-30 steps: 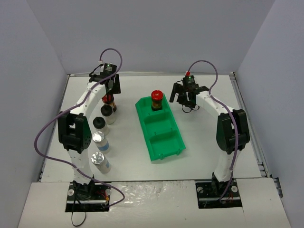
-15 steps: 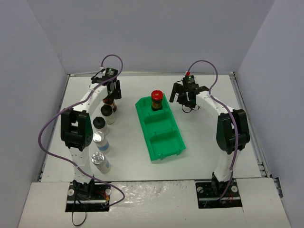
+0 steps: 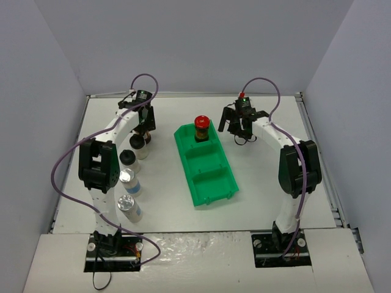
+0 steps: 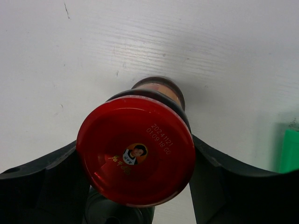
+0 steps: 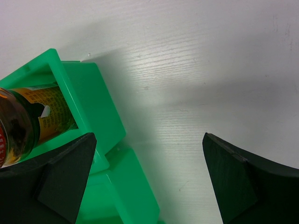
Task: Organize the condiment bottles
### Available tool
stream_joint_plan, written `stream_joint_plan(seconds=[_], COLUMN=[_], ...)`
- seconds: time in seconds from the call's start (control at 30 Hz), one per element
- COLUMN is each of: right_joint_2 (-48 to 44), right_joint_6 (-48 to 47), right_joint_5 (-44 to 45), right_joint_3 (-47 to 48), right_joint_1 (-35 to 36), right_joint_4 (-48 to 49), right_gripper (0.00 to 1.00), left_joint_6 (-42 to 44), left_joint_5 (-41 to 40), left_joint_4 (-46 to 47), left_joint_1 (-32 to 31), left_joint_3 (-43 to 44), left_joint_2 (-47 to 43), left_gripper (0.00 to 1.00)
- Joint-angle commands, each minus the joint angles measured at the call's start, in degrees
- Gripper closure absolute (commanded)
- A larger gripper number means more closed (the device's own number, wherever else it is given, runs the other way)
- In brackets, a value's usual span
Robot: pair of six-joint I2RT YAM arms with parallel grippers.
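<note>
My left gripper [image 3: 142, 124] is closed on a dark jar with a red cap [image 4: 135, 149]; its fingers [image 4: 42, 182] flank the cap on both sides. In the top view the wrist mostly hides that jar. In front of it stand two pale bottles with black caps [image 3: 138, 142] [image 3: 127, 158] and two with silver caps [image 3: 127, 177] [image 3: 126, 203]. The second red-capped jar [image 3: 201, 124] stands in the far compartment of the green bin [image 3: 214, 183]. My right gripper [image 3: 240, 127] is open and empty, just right of the bin's far end [image 5: 93, 102], with that jar [image 5: 28, 116] at its left.
The bin's middle and near compartments hold nothing. Grey walls close in the table on the left, back and right. Purple cables loop above both arms.
My left gripper has shifted slightly toward the front of the table and come down over the red-capped jar, so its cap no longer shows from the top. The right arm has not moved.
</note>
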Motion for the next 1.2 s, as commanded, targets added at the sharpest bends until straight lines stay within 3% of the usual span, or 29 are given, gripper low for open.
stream_joint_plan(seconds=[0.0,0.53,1.17], right_joint_2=[-4.7,-4.6,-5.2], right_joint_6=[-0.8,-0.9,-0.8], right_joint_5=[1.3,1.7,2.1], right_joint_3=[-0.1,-0.2,-0.3], right_joint_1=[0.4,0.4,0.4], right_joint_4=[0.7,0.8,0.7], right_gripper=[0.05,0.05,0.05], left_joint_6=[0.5,9.2,15.3], left_joint_5=[1.4,5.0,3.2], left_joint_4=[2.4,20.1,14.3], left_joint_1=[0.3,-3.0,-10.0], left_joint_3=[1.8,1.0,9.7], left_joint_2=[-0.8,-10.1,-13.7], left_gripper=[1.0,1.0,1.0])
